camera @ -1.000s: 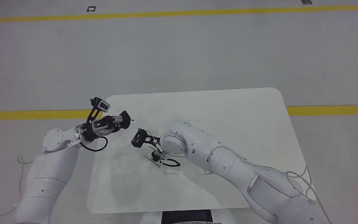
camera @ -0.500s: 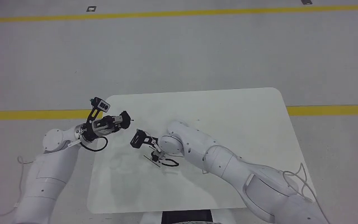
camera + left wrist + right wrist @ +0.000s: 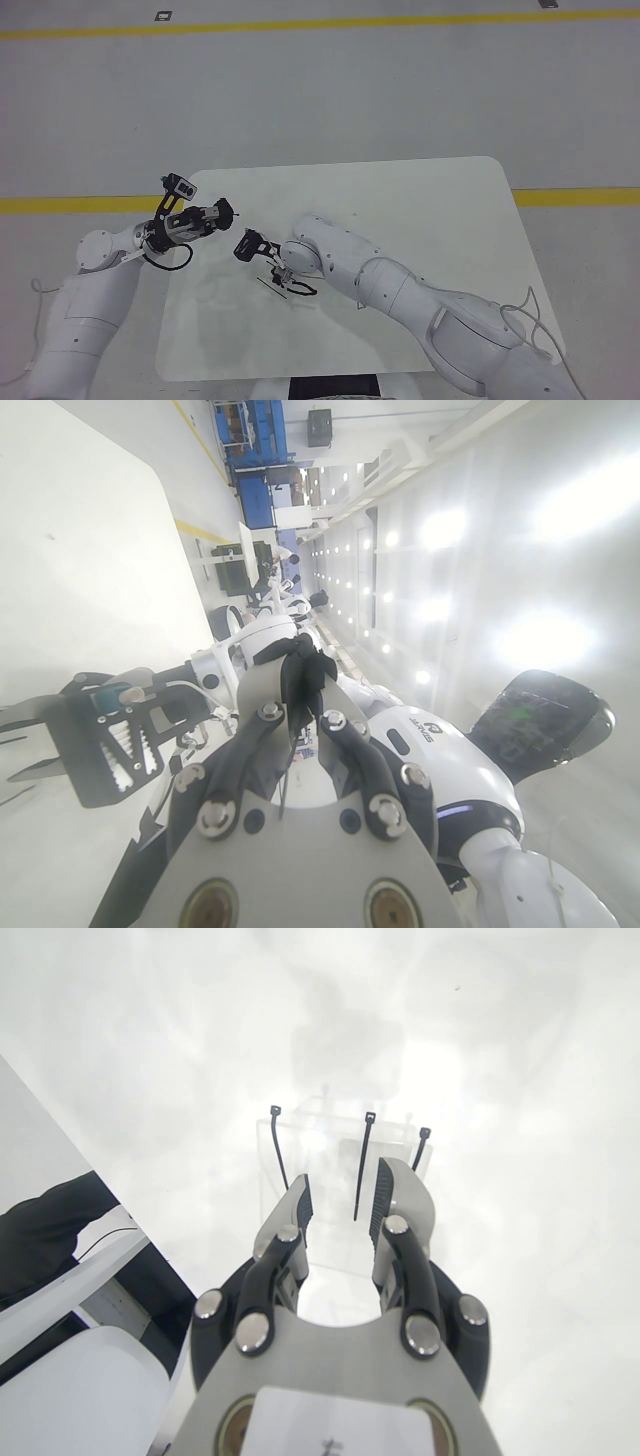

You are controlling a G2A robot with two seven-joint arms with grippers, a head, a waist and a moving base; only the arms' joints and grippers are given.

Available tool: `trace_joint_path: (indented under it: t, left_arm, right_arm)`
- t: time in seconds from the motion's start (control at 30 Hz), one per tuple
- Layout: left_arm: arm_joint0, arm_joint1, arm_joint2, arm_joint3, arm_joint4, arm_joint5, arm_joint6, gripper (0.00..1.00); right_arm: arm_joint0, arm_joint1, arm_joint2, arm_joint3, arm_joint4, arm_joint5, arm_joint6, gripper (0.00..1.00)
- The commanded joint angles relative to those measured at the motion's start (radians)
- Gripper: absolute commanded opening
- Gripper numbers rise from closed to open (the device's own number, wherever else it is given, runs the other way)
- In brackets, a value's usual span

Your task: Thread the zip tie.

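Fingers of the right hand (image 3: 343,1184) stand partly apart with nothing held, one on each side of the middle zip tie (image 3: 363,1153) and not touching it. That tie is near upright, head up and tail down, against a clear stand (image 3: 320,1163) on the table (image 3: 420,210). A second tie (image 3: 278,1148) is on one side of it and a third tie (image 3: 419,1150) on the other, all apart from each other. In the top view the stand is left of the table's middle, just beyond the right wrist. Farther out, near the table's left edge, the left hand (image 3: 302,667) hangs above the surface. Its fingers are pressed together on a thin black strip (image 3: 288,765), likely another zip tie, though I can't confirm that. Handling guess: the tie is very light, thin, springy plastic with a smooth, slippery face. It bends easily and makes a small target. Best hold looks like mid-strap just under the head, flat faces against the pads, leaving the tail free for threading. The squeeze should be firm and the lift straight up, since a sideways pull could tip the light stand.
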State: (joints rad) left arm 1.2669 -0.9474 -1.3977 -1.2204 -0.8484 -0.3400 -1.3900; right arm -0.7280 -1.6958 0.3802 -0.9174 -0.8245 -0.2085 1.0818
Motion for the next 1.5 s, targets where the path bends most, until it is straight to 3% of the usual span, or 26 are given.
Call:
trace_joint_path:
  t: [0.0,0.23,0.77,0.83,1.0,1.17,1.47]
  left_arm:
    - [0.000,0.000,0.000,0.000,0.000,0.000,0.000,0.00]
    - [0.000,0.000,0.000,0.000,0.000,0.000,0.000,0.00]
    - [0.000,0.000,0.000,0.000,0.000,0.000,0.000,0.00]
    - [0.000,0.000,0.000,0.000,0.000,0.000,0.000,0.00]
    - [0.000,0.000,0.000,0.000,0.000,0.000,0.000,0.00]
    - [0.000,0.000,0.000,0.000,0.000,0.000,0.000,0.00]
    - [0.000,0.000,0.000,0.000,0.000,0.000,0.000,0.00]
  right_arm:
    - [0.000,-0.004,0.001,0.007,0.000,0.000,-0.003,0.27]
    - [0.003,-0.018,0.004,0.029,-0.004,0.007,-0.013,0.25]
    - [0.005,-0.047,0.014,0.077,-0.016,0.032,-0.019,0.09]
    - [0.005,-0.049,0.016,0.080,-0.018,0.033,-0.020,0.00]
    - [0.003,-0.050,0.026,0.076,-0.026,0.034,-0.024,0.00]
    - [-0.009,-0.040,0.050,0.049,-0.029,0.029,-0.040,0.00]
    - [-0.064,0.014,0.138,-0.040,-0.022,-0.030,-0.083,0.00]
